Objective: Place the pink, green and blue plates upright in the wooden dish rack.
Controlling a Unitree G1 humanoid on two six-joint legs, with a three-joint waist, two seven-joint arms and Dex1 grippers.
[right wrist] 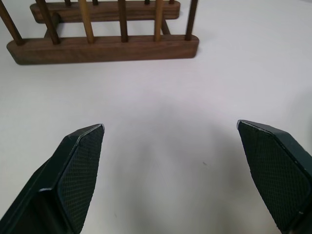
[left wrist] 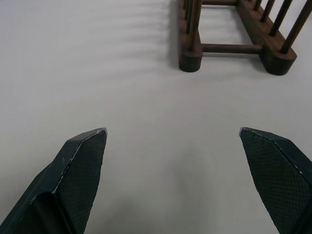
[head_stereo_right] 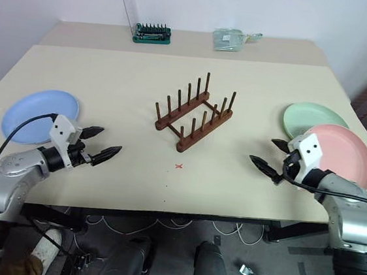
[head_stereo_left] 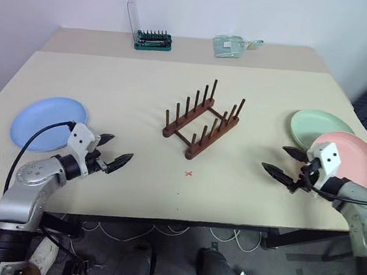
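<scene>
Left eye view: 3 plates flat on the table, rack empty, both grippers idle.

Nearest me, the left gripper [head_stereo_left: 112,150] and right gripper [head_stereo_left: 284,162] hang with fingers spread wide, holding and touching nothing. I see the blue plate [head_stereo_left: 44,120] just outboard of the left gripper. The pink plate [head_stereo_left: 355,157] lies just behind the right gripper, overlapping the green plate [head_stereo_left: 317,126] beyond it. Farther in, the wooden dish rack [head_stereo_left: 202,118] stands between both arms, rails running diagonally. I judge each arm must turn outward first.
</scene>
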